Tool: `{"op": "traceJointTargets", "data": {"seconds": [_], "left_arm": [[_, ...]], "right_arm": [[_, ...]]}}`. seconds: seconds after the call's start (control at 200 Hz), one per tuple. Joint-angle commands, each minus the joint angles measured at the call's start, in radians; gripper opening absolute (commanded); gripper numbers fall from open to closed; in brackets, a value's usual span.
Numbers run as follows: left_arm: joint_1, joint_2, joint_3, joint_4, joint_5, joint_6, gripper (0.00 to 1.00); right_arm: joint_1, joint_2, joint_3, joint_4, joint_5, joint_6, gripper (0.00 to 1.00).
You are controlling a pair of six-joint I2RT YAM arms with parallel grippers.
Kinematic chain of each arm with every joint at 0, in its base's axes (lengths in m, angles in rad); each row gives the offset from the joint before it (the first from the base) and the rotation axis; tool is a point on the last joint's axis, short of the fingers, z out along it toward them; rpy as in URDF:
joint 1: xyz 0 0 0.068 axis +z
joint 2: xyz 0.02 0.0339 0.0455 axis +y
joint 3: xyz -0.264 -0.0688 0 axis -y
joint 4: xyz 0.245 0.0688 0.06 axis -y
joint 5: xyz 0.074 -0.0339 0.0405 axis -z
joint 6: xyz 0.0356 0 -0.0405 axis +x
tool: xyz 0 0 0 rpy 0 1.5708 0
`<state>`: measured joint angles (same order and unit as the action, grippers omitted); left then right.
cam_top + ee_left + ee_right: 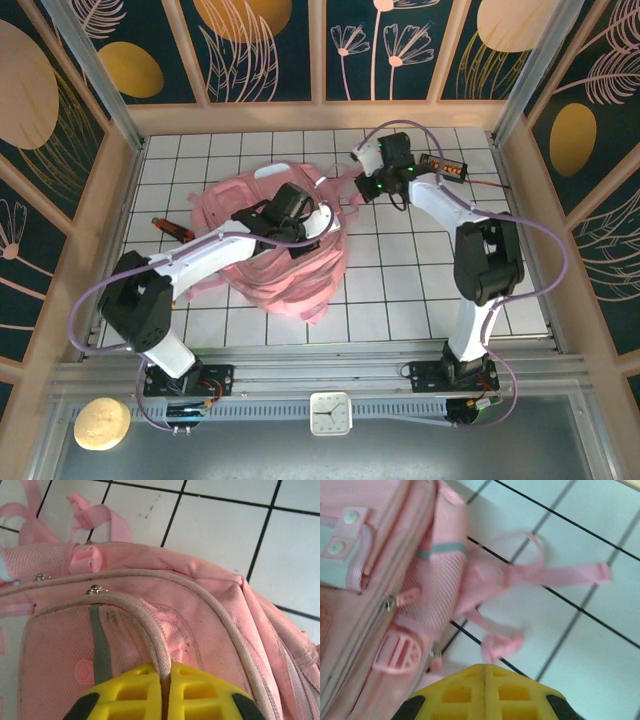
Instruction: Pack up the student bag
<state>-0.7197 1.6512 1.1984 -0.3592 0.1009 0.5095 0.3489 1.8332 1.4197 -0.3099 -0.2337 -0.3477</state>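
Where the left arm stretches out over the tiled table, the student bag lies slumped on the tiles left of centre, directly under that arm's wrist. The left gripper has its yellow fingers pressed together, and a pale piped edge of the bag's front pocket runs straight into the seam between them, so it is clamped on that piping. The rest of the pink fabric spreads out ahead of the fingertips, with a zip pull and a buckle toward the far left.

The right gripper also has its fingers brought flat together, with nothing visible between them. The bag lies to the left of these fingers, its mesh side pocket nearest. Loose pink straps trail from it across the white tiles just ahead. Seen from above, the right arm reaches to the far side of the table, its wrist just beside the bag's far right corner. Whether it touches the fabric cannot be told.

A small red object lies on the tiles left of the bag, apart from it.
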Motion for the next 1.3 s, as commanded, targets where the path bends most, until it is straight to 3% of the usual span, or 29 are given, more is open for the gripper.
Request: {"op": "traceJointTargets", "data": {"seconds": [0.0,0.02,0.055,0.075,0.225,0.365,0.465,0.575,0.761,0.936,1.296], "left_arm": [[-0.004,0.052,0.092,0.103,0.031,0.012,0.40],[-0.004,0.056,0.100,0.104,0.032,0.005,0.55],[-0.004,0.056,0.112,0.107,0.033,-0.008,0.93],[-0.004,0.056,0.116,0.111,0.033,-0.019,0.98],[-0.004,-0.026,0.079,0.152,0.009,-0.081,0.99],[0.000,-0.200,-0.014,0.250,-0.080,-0.236,0.99],[0.013,-0.324,-0.089,0.305,-0.192,-0.423,0.99],[0.042,-0.441,-0.202,0.333,-0.287,-0.677,0.99],[0.054,-0.587,-0.402,0.312,-0.595,-1.001,0.99],[0.075,-0.619,-0.483,0.292,-0.799,-0.988,0.99],[0.136,-0.572,-0.472,0.286,-0.845,-0.905,0.99]], "right_arm": [[-0.036,-0.079,-0.038,0.026,-0.034,0.063,0.11],[-0.040,-0.085,-0.042,0.025,-0.033,0.070,0.15],[-0.048,-0.098,-0.051,0.026,-0.028,0.080,0.21],[-0.052,-0.107,-0.058,0.031,-0.025,0.090,0.23],[-0.112,-0.206,-0.128,0.104,-0.055,0.192,0.36],[-0.216,-0.361,-0.262,0.273,-0.113,0.328,0.51],[-0.312,-0.504,-0.405,0.443,-0.127,0.421,0.62],[-0.387,-0.610,-0.548,0.549,-0.029,0.455,0.76],[-0.422,-0.593,-0.669,0.584,0.047,0.408,0.81],[-0.466,-0.505,-0.747,0.641,0.084,0.429,0.80],[-0.477,-0.463,-0.808,0.769,0.077,0.437,0.80]]}}
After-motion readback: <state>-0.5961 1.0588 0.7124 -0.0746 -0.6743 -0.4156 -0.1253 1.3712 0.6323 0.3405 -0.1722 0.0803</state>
